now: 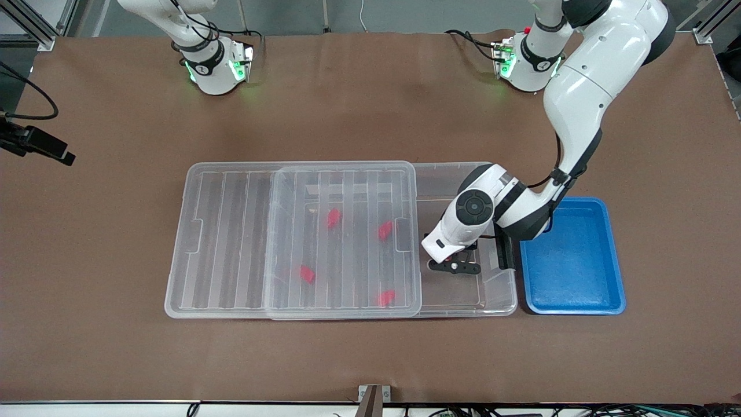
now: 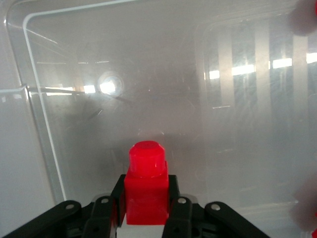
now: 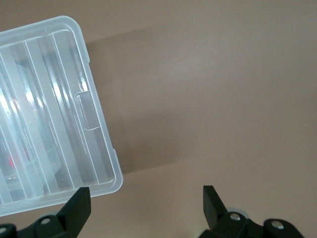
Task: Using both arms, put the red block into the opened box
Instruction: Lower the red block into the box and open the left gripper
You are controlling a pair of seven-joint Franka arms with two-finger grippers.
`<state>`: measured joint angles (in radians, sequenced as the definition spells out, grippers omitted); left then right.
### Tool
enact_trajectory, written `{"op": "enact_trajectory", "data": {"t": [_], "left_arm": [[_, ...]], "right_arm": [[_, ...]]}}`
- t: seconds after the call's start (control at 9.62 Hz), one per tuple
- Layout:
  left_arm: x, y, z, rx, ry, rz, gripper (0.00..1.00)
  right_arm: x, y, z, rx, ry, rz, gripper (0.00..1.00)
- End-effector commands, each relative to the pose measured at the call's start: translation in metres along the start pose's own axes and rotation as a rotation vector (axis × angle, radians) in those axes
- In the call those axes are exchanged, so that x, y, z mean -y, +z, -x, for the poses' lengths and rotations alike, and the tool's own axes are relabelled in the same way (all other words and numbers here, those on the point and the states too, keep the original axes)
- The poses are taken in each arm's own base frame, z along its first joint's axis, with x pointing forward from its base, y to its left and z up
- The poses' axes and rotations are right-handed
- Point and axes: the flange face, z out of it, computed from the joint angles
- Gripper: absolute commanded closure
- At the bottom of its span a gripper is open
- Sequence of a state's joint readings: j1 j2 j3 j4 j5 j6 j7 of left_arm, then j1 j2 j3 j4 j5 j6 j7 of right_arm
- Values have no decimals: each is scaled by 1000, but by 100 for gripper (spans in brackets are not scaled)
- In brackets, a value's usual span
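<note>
Red block (image 2: pixel 146 191) sits clamped in my left end effector (image 1: pixel 454 266) over the box (image 1: pixel 463 289); my right end effector (image 3: pixel 146 203) waits, spread apart.

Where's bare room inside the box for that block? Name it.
Free: the uncovered end of the box beneath the left gripper holding the red block, between lid edge and blue tray. Crowded: under the lid, four red pieces.

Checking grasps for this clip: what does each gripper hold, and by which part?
The left gripper, over the box's uncovered end, pinches a red block by its squarish body, stub outward. The right gripper is open, holding nothing.
</note>
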<state>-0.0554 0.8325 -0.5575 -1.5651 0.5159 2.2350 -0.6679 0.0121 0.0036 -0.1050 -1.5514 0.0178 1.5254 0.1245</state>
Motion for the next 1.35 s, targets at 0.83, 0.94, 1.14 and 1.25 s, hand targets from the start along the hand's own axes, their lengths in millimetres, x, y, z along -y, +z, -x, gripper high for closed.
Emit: {"op": "enact_trajectory", "data": {"t": [0.83, 0.94, 1.14, 1.25], "left_arm": [[20, -81, -3, -2, -97, -18, 0], [20, -107, -3, -23, -119, 5, 0], [25, -162, 1, -58, -152, 14, 0], [38, -192, 6, -64, -174, -16, 0]], "right_arm": [[-1, -1, 10, 1, -18, -7, 0], [-1, -1, 9, -1, -17, -7, 0], [13, 6, -2, -17, -38, -10, 0], [23, 28, -16, -4, -52, -2, 1]]}}
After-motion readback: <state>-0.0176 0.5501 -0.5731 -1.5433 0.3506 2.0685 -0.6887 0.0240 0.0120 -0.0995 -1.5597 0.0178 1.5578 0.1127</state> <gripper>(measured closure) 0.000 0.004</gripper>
